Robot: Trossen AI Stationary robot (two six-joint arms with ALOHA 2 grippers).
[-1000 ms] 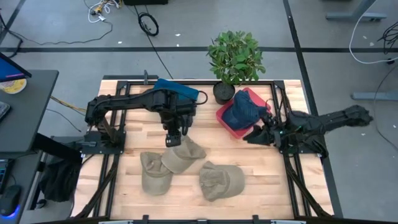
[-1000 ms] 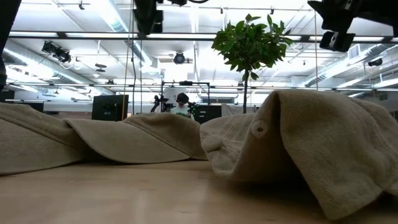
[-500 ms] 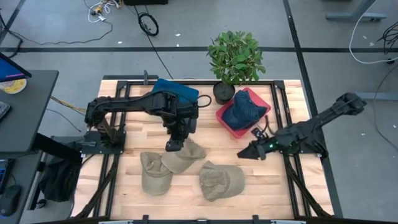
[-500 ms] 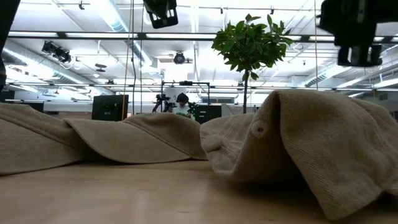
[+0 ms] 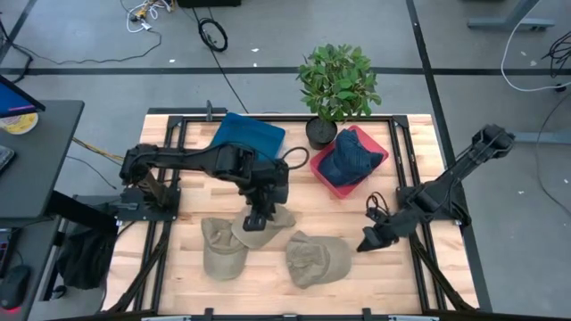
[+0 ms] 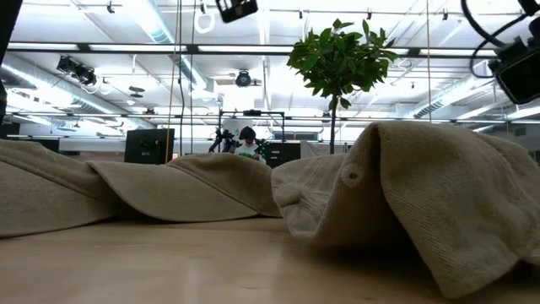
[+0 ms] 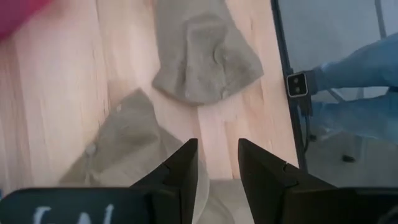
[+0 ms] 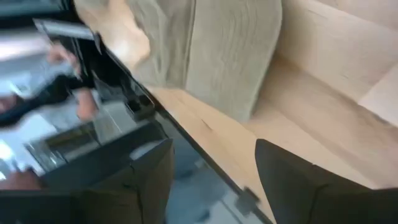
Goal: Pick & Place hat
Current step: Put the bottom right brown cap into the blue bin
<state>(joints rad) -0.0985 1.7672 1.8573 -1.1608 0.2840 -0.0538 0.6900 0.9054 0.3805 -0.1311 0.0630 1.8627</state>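
Note:
Three tan hats lie crown-up on the wooden table: a left one [image 5: 223,250], a middle one [image 5: 265,221] overlapping it, and a right one [image 5: 318,259]. A blue hat [image 5: 349,159] sits in the red tray [image 5: 323,181]. My left gripper [image 5: 254,219] hovers over the middle hat [image 7: 118,146], open with a narrow gap. My right gripper [image 5: 365,243] hangs just right of the right tan hat [image 8: 211,50], part open. In the low view only dark parts of the arms show above the hats.
A potted plant [image 5: 337,85] and a blue tray stand at the table's far side. Black frame rails [image 5: 419,259] run along the table's edges. Bare wood lies between the red tray and the tan hats. A person's legs [image 7: 354,68] show beyond the near edge.
My right gripper has swung away from the red tray toward the table's near edge, ending beside the right tan hat. My left gripper has moved toward the near edge, over the middle tan hat. The hats have stayed where they were.

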